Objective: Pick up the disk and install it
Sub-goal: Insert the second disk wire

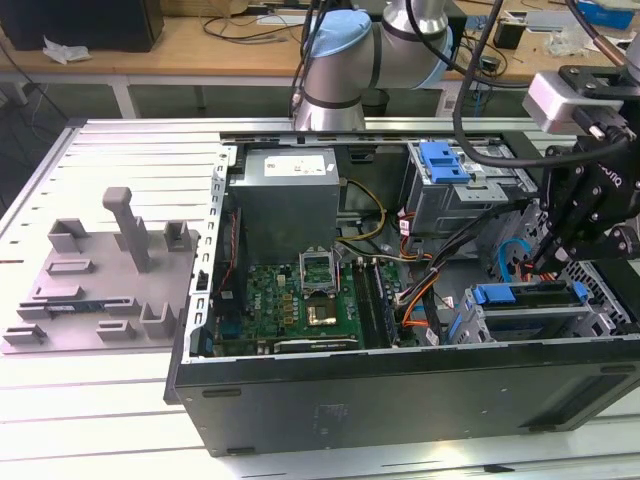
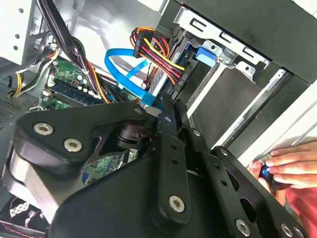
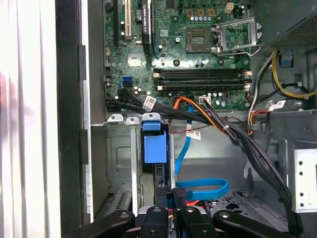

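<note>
Partly hidden, claw [image 3: 171,196] closed on cable plug at blue-framed disk [image 3: 154,148] in drive bay [image 3: 119,158].

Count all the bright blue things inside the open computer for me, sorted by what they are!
Silver-grey disk in a bright blue plastic carrier: 1
Bare bright blue plastic tabs: 2
Flat bright blue cable: 1
Total: 4

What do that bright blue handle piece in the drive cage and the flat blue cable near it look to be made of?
The blue carrier tab looks like moulded plastic: uniform bright colour, matte, soft edges. The drive cage around it seems to be bare sheet metal, grey and dully reflective, with punched holes. The flat blue cable looks like flexible plastic sheathing, bending in a smooth loop.
</note>
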{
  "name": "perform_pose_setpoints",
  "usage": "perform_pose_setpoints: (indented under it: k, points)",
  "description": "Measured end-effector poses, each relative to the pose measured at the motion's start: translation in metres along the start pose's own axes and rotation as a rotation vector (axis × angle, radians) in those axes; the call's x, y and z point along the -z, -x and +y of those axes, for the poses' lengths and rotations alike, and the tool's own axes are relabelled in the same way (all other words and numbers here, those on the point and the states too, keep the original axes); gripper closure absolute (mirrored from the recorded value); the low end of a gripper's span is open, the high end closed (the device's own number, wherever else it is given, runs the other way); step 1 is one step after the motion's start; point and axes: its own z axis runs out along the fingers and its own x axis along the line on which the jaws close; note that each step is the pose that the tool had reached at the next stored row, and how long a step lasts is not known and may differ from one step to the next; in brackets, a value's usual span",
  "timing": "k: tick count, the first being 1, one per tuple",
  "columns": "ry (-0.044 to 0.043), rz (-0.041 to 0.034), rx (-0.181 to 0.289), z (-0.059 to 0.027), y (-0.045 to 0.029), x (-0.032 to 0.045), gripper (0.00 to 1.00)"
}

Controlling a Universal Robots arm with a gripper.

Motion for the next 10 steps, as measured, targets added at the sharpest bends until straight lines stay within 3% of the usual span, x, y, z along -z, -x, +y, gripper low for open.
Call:
perform_pose_setpoints:
  k: [5,10]
  points:
    - [0.0000,-0.0004,0.003,-0.0001,-0.0004,0.0000,0.84]
    - [0.0002,0.0008,0.043,-0.0001,-0.0005,-0.0002,0.84]
